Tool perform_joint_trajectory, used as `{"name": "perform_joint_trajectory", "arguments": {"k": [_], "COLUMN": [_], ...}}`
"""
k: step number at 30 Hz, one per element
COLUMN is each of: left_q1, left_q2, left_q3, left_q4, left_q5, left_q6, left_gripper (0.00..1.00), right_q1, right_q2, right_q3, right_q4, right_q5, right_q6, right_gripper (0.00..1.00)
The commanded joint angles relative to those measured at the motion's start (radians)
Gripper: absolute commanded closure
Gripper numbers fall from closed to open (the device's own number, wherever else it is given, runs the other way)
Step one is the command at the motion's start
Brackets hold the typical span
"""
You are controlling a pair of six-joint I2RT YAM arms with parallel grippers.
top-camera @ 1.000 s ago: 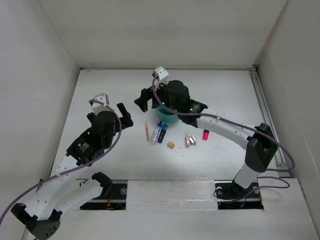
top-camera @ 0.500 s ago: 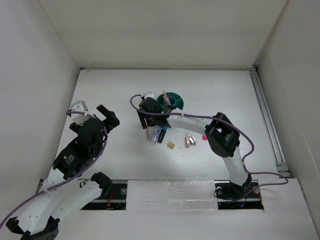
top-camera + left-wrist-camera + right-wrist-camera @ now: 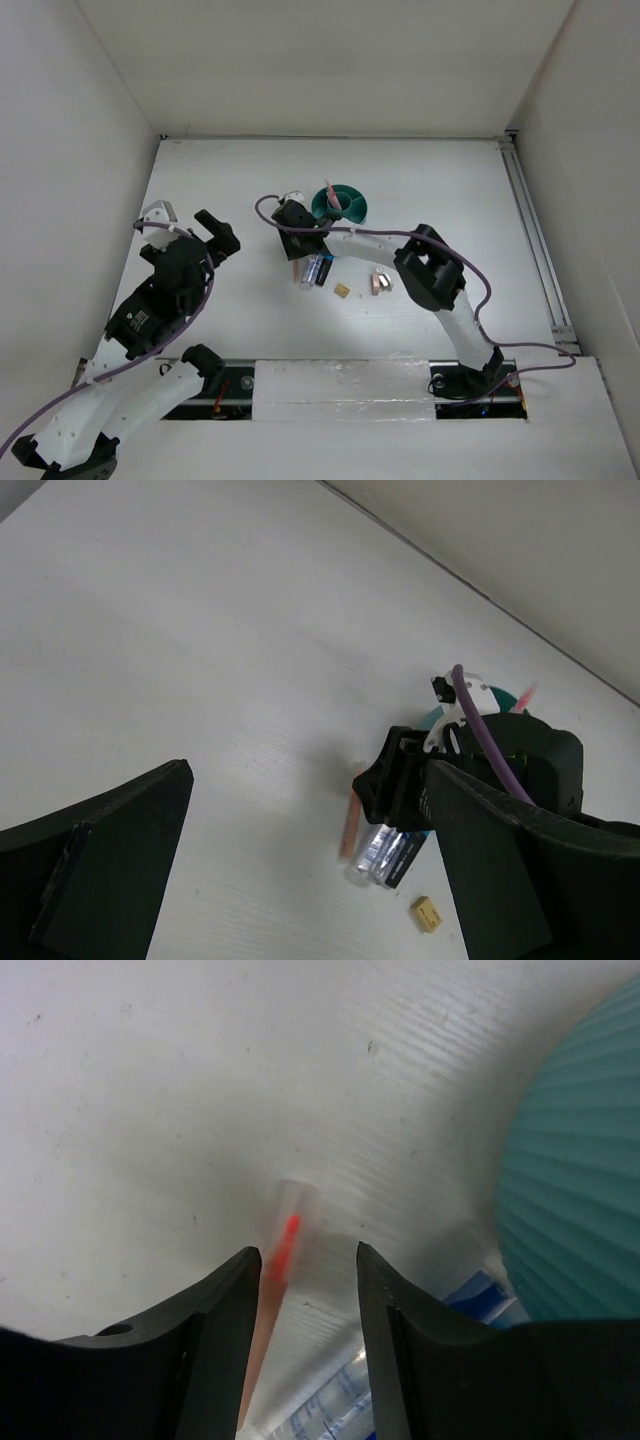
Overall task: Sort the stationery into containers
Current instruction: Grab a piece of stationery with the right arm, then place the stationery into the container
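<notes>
1. Table [image 3: 450, 190]: white top with white walls on three sides. All the items below lie around its centre.

2. Right arm [image 3: 440, 280]: reaches from its base across to the left and is bent low over the table. Its gripper [image 3: 292, 242] is down at the table just left of the organizer. In the wrist view the gripper [image 3: 305, 1260] has its jaws apart, one on each side of the tip of a pencil. A gap shows on the right side. On the left side, contact cannot be made out.

3. Left arm [image 3: 160, 300]: raised at the left side of the table, well apart from the items. Its gripper [image 3: 222, 232] holds nothing, and the fingers [image 3: 110, 860] are spread wide.

4. Organizer [image 3: 345, 205]: round, teal, ribbed outer wall [image 3: 580, 1160]. One pink pencil [image 3: 328, 190] stands upright inside it.

5. Loose pencil [image 3: 292, 268]: salmon pink, flat on the table. Its far end [image 3: 283, 1240] lies between the right jaws.

6. Clear pen [image 3: 312, 270]: blue cap, just right of the loose pencil.

7. Marker [image 3: 325, 272]: dark, lying close alongside the pen.

8. Clips [image 3: 380, 282]: pinkish, a small cluster beside the right forearm.

9. Block [image 3: 342, 290]: tiny, tan, near the marker's near end.
</notes>
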Motion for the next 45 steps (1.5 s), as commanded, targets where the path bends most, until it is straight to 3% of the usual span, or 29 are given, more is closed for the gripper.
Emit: {"name": "perform_joint_trajectory", "arguments": {"k": [1,7,15,19,22,26,33,36,39,40,43,44,45], "left_q1": [0.004,0.004,0.004,0.004,0.004,0.004,0.004,0.004,0.004,0.004,0.004,0.004,0.004], "left_q2": [-0.002,-0.011,-0.020,-0.020,-0.020,-0.030,-0.049,-0.059,-0.049,-0.040,-0.031,-0.020,-0.020], "left_q3": [0.014,0.014,0.014,0.014,0.014,0.014,0.004,-0.005,-0.005,-0.005,-0.005,-0.014,-0.014], "left_q4": [0.024,0.024,0.024,0.033,0.033,0.033,0.064,0.085,0.096,0.096,0.105,0.116,0.116], "left_q5": [0.001,0.001,0.001,0.001,0.010,0.010,0.028,0.041,0.064,0.064,0.088,0.088,0.099], "left_q6": [0.023,0.023,0.023,0.023,0.023,0.034,0.056,0.074,0.086,0.095,0.105,0.117,0.117], "left_gripper": [0.00,0.00,0.00,0.00,0.00,0.00,0.00,0.00,0.00,0.00,0.00,0.00,0.00], "right_q1": [0.023,0.032,0.032,0.032,0.021,-0.035,-0.275,-0.399,-0.507,-0.529,-0.600,-0.614,-0.624], "right_q2": [0.009,0.031,0.040,0.031,-0.020,-0.249,-0.578,-0.601,-0.554,-0.493,-0.352,-0.242,-0.194], "right_q3": [0.039,0.026,-0.021,0.029,0.052,-0.021,-0.380,-0.492,-0.562,-0.572,-0.548,-0.525,-0.499], "right_q4": [-0.006,0.003,0.024,0.078,0.153,0.311,0.783,1.018,1.321,1.542,1.951,2.217,2.257], "right_q5": [-0.018,-0.037,-0.069,-0.156,-0.305,-0.377,-0.652,-0.891,-1.107,-1.150,-1.243,-1.243,-1.234], "right_q6": [0.011,0.011,0.020,-0.011,-0.041,-0.064,-0.173,-0.186,-0.043,0.109,0.425,0.651,0.723], "right_gripper": [0.52,0.64,1.00,1.00,1.00,1.00,1.00,1.00,1.00,1.00,1.00,1.00,1.00]}}
